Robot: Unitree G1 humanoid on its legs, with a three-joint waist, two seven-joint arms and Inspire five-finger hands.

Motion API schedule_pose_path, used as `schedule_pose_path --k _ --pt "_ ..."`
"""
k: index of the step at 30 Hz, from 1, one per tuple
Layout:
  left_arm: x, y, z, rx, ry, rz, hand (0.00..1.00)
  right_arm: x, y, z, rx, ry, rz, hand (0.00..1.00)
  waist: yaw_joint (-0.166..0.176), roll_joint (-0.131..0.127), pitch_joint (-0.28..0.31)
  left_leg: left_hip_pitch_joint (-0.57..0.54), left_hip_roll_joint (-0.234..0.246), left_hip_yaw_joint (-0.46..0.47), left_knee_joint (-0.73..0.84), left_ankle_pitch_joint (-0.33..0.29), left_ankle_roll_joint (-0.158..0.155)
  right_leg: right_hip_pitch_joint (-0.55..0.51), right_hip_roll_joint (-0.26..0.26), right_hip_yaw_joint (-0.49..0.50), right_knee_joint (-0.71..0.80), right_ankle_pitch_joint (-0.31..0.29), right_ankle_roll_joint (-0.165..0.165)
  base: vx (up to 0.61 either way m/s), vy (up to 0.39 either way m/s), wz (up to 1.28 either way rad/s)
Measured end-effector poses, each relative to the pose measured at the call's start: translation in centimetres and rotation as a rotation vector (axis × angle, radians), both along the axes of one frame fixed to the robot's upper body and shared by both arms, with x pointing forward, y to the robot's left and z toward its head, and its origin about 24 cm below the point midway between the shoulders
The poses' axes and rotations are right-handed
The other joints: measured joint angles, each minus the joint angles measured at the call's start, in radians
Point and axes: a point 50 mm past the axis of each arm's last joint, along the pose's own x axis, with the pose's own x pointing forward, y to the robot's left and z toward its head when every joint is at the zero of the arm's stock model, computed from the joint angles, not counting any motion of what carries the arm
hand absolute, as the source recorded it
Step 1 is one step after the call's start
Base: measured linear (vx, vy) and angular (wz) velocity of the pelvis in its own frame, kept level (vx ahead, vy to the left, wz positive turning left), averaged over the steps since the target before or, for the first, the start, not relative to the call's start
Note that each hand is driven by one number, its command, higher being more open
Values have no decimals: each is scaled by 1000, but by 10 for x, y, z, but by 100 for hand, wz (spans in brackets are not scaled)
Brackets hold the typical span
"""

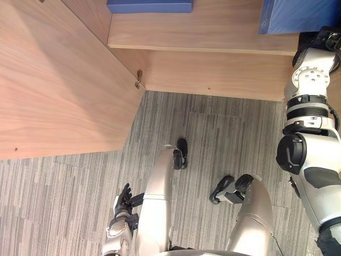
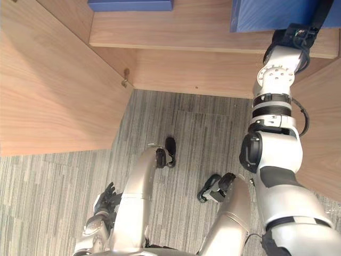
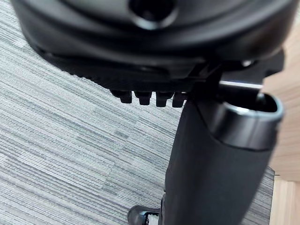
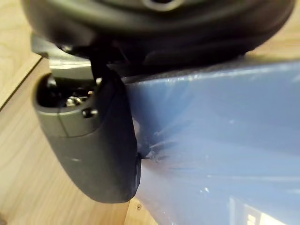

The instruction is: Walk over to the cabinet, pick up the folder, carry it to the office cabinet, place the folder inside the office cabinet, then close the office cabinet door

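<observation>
The blue folder (image 1: pixel 290 16) (image 2: pixel 266 15) stands at the right end of the office cabinet's wooden shelf (image 1: pixel 202 32). My right hand (image 1: pixel 319 38) (image 2: pixel 298 34) reaches up to it. In the right wrist view the thumb (image 4: pixel 93 150) presses against the folder's blue face (image 4: pixel 220 140), so the hand is shut on it; the fingers lie hidden behind the folder. My left hand (image 1: pixel 123 200) (image 2: pixel 106 197) hangs low at my left side over the carpet, its fingers (image 3: pixel 145 97) relaxed and holding nothing.
The cabinet's open wooden door (image 1: pixel 53 80) swings out wide on my left, with a metal hinge (image 1: pixel 139 80) at its inner corner. Another blue folder (image 1: pixel 149 5) lies at the shelf's left end. Grey striped carpet (image 1: pixel 213 128) covers the floor below.
</observation>
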Motion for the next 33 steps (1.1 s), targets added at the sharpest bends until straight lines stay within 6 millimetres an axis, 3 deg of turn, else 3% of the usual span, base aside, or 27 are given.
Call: schedule_pose_path --k 6,9,14,18,23,29,33 --pt "-9 -1 2 12 -10 11 100 -11 -14 23 -71 11 -52 100 4 -11 7 -34 -32 -35 -44 39 -7 -3 -15 -54 -20 -2 -4 9 -26 22" --pt "-26 -3 -6 -2 39 20 100 -14 -16 37 -231 59 -88 100 4 -18 12 -39 -38 -39 -46 43 -2 -2 -18 -60 -21 -2 -4 38 -8 8" --pt "-25 -1 -5 0 33 20 100 -12 3 53 -448 83 -90 100 -5 -25 18 -37 -36 -39 -48 40 -6 -1 -15 -60 -24 -3 -3 0 0 0" --pt "-22 0 -2 -9 14 28 100 -5 9 48 -554 135 -80 100 -6 -37 25 -34 -35 -39 -49 41 -6 2 -14 -60 -25 -3 -3 0 0 0" --pt "-17 8 8 -17 -46 24 100 12 27 25 -694 241 -8 100 -21 -41 28 -23 -28 -38 -47 39 -7 13 -8 -60 -31 -2 -4 4 -7 -2" --pt "-19 12 -2 -27 4 55 100 24 58 11 -778 265 80 100 -34 -43 27 -3 -8 -32 -49 37 -10 21 10 -51 -36 2 -9 -5 -30 -9" --pt "-22 12 -6 -39 24 84 100 27 59 3 -842 305 86 100 -37 -45 26 11 -6 -32 -51 37 -11 33 12 -51 -39 2 -10 -4 -5 -2"
